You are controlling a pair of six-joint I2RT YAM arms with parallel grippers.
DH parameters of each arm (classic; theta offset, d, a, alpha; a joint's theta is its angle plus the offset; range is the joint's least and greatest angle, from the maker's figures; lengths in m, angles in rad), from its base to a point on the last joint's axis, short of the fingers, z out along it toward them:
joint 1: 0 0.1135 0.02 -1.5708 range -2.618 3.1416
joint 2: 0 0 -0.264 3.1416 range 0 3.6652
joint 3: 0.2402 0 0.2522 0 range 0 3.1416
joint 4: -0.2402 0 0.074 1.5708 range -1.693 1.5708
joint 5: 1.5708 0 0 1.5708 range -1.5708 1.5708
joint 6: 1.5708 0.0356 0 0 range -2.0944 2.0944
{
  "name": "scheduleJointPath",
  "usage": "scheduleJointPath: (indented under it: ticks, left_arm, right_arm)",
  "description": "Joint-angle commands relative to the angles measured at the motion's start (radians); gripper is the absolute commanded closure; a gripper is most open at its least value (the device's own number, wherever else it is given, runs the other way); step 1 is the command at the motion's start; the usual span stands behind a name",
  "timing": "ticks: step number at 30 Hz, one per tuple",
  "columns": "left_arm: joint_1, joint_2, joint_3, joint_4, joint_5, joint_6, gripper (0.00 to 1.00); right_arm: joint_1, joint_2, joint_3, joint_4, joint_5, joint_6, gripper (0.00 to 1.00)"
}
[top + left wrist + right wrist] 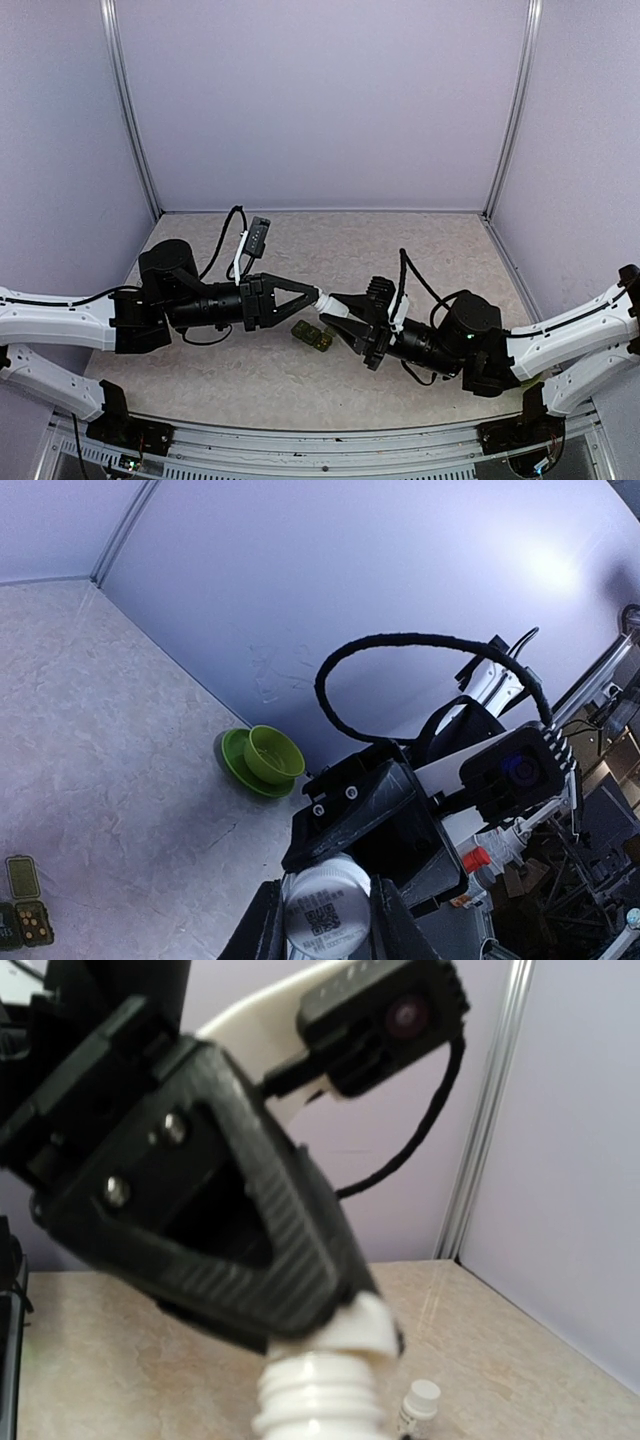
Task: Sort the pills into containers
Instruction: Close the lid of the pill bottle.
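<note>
A QR-labelled white bottle (325,912) is grasped by left claw (316,296) and right claw (338,305).

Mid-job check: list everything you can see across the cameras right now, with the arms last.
white pill bottle: one, white, held in the air between both pincers
pill case: one, dark green, open, on the table just below the bottle
green bowl: looks like two nested, green, on the table at the foot of the wall
small vial: one, white, standing on the table beyond the bottle
table: one, beige marbled
left pincer: one, black, shut on the white pill bottle
right pincer: one, black, shut on the bottle's other end
</note>
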Motion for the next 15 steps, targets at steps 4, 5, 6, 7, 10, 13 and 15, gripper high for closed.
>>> scheduleJointPath:
  ticks: [4, 5, 6, 7, 10, 13, 15]
  left_arm:
    - [-0.012, -0.01, 0.018, -0.037, 0.0, 0.024, 0.77]
    - [-0.012, -0.008, 0.017, -0.034, 0.005, 0.023, 0.77]
    - [-0.012, -0.007, 0.017, -0.03, 0.007, 0.022, 0.77]
    - [-0.012, -0.005, 0.014, -0.025, 0.009, 0.02, 0.77]
    - [-0.012, -0.002, 0.009, -0.009, 0.024, 0.007, 0.77]
    - [-0.012, 0.01, 0.002, 0.025, 0.048, -0.015, 0.77]
    - [-0.013, 0.02, 0.0, 0.041, 0.064, -0.029, 0.77]
  right_arm:
    - [0.012, -0.03, 0.012, 0.035, 0.008, -0.005, 0.8]
    - [0.011, -0.029, 0.011, 0.037, 0.007, -0.003, 0.8]
    - [0.011, -0.027, 0.011, 0.038, 0.005, -0.003, 0.8]
    - [0.011, -0.024, 0.012, 0.038, 0.005, -0.003, 0.8]
    - [0.011, -0.016, 0.014, 0.04, 0.002, -0.003, 0.8]
    - [0.011, 0.0, 0.019, 0.041, 0.001, -0.003, 0.8]
    - [0.011, 0.01, 0.023, 0.045, 0.0, -0.003, 0.8]
